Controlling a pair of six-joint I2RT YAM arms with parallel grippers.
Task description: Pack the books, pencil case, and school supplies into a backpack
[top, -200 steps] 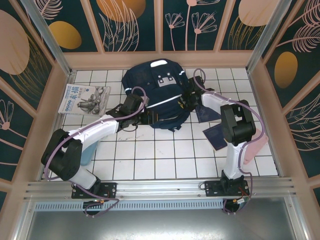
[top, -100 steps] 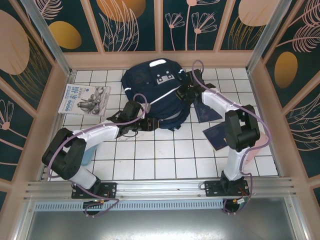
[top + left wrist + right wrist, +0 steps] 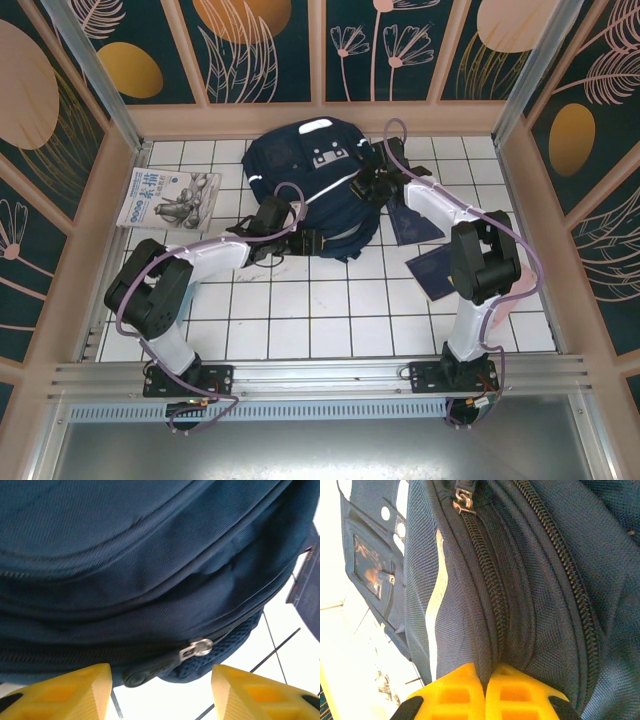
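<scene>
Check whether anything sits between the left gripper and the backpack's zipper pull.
Nothing visible does. The zipper pull lies along the lower edge of the backpack, just ahead of the left gripper. It faces the gap between the open yellow fingers, with nothing in between.

- The backpack (image 3: pixel 315 185) is coarse woven cloth, matt navy, its ribbed weave plain to see up close.
- Its stripe (image 3: pixel 436 630) is smoother, pale and faintly sheeny.
- The zipper slider (image 3: pixel 201 646) is bright bare metal, and its pull tab (image 3: pixel 150 670) looks like dull black rubber.
- The fingers (image 3: pixel 65 692) of the left gripper (image 3: pixel 159 687) and of the right gripper (image 3: pixel 485 692) are matt yellow plastic.
- The table (image 3: pixel 330 320) is smooth white tile.
- The book (image 3: pixel 168 200) has a smooth printed paper cover.
</scene>
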